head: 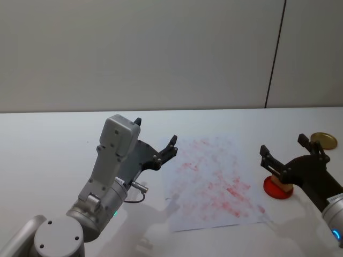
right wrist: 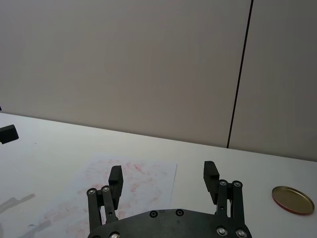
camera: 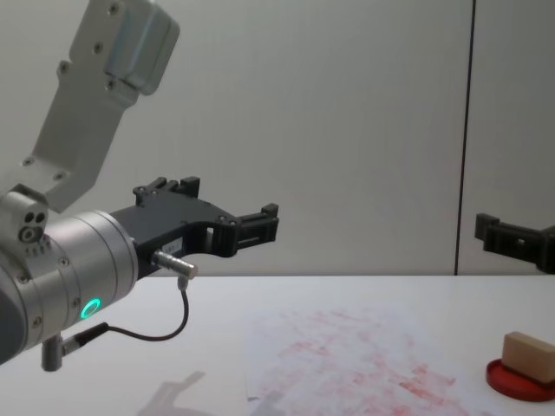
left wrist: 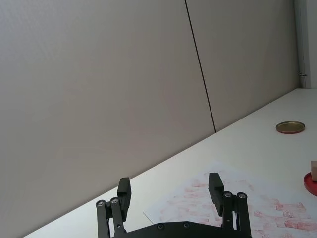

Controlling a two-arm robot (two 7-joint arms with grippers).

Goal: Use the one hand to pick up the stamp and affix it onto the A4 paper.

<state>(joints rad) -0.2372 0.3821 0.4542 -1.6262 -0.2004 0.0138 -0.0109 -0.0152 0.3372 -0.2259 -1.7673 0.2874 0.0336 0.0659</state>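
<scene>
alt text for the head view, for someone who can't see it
A wooden stamp sits on a round red ink pad at the right of a white table, with the right gripper open above it. A white A4 paper smudged with red ink lies in the middle; the left gripper hangs open by its left edge.

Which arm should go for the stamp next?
Right. The right gripper, open, hovers above the stamp, which sits on the red ink pad right of the A4 paper. The left gripper, also open, hangs off the paper's left edge.
</scene>
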